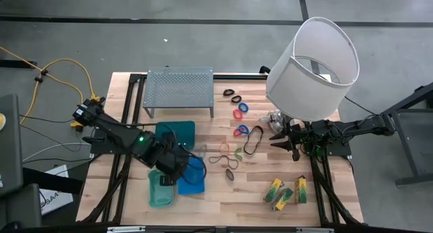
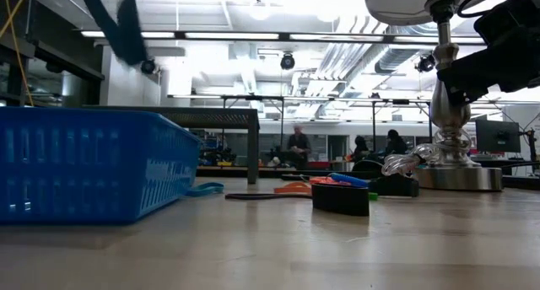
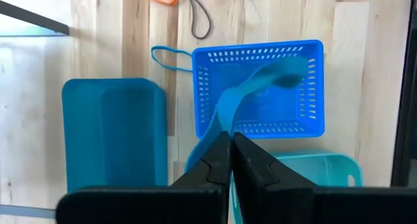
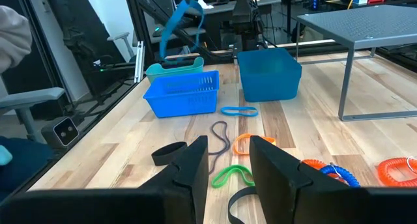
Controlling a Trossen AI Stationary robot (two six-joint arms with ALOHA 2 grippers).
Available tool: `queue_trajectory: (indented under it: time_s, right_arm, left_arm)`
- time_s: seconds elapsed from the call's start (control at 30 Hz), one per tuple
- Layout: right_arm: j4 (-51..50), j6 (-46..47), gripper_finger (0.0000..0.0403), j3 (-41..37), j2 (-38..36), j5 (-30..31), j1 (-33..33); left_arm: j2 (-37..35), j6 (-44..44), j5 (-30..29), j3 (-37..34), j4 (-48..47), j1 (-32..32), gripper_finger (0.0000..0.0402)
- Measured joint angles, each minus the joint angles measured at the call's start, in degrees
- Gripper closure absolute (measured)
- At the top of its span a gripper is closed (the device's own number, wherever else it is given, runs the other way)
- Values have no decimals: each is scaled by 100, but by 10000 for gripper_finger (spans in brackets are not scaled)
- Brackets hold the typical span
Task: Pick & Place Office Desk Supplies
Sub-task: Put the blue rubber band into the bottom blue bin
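Left gripper (image 3: 231,160): you see it pinching a blue band (image 3: 251,94) above the blue basket (image 3: 313,87), poised for release.
Right gripper (image 4: 228,162): it waits partly spread near the lamp (image 1: 312,67), over loose bands.

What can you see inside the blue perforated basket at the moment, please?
The blue basket shows only its bare floor; no loose item is visible inside. The left claw, shut on a blue band, dangles it above the basket, and that band covers part of the floor.
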Motion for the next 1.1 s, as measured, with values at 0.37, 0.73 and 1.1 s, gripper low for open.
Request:
queue_trajectory:
  time_s: [0.37,0.73,1.1]
  right_arm:
    - [0,1,302,-1,0,0,1]
    - [0,2,302,-1,0,0,-1]
    - [2,0,302,-2,2,0,-1]
  left_arm:
    - [5,-19,-28,-758,591,-30,401]
    - [44,180,319,-2176,2184,40,401]
    - [299,1118,990,-2430,3191,155,401]
